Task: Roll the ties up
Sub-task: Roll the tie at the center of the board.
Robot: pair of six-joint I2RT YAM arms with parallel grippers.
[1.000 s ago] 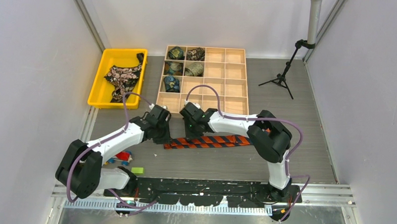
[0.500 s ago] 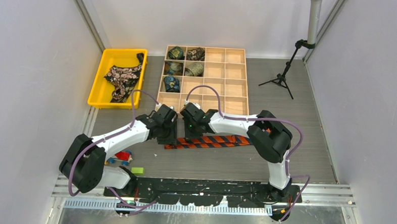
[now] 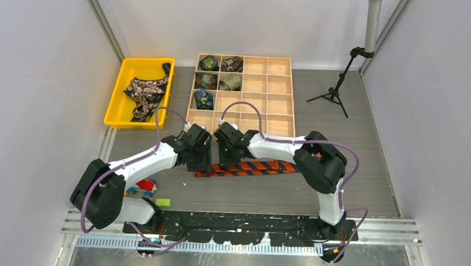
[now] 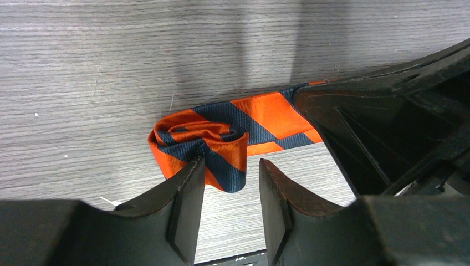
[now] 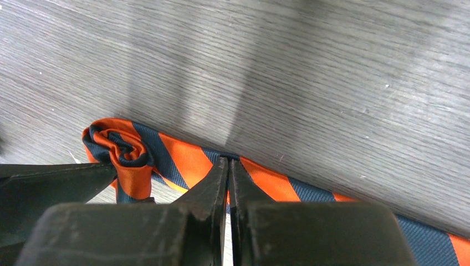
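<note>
An orange-and-dark-blue striped tie (image 3: 252, 167) lies flat on the grey table in front of both arms. Its left end is wound into a small loose roll (image 4: 199, 138) that rests on the table. My left gripper (image 4: 231, 163) stands open just before this roll, and a corner of the roll hangs between its fingertips (image 4: 191, 177). A short way to the right along the strip, my right gripper (image 5: 228, 160) is shut on the tie's (image 5: 183, 158) far edge. In the top view the two grippers, left (image 3: 199, 161) and right (image 3: 226, 154), stand close together over the tie's left end.
A yellow bin (image 3: 118, 92) at the back left holds a black tie with pink flowers (image 3: 144, 92). The wooden grid tray (image 3: 281, 100) behind the arms has several small rolled ties (image 3: 209, 63) in its left cells. Toy blocks (image 3: 147, 185) lie near the left base. A tripod (image 3: 334, 92) stands at the back right.
My left gripper's jaws have opened and let go of the rolled end, and that arm has shifted slightly right toward the right gripper. The right gripper has stayed put.
</note>
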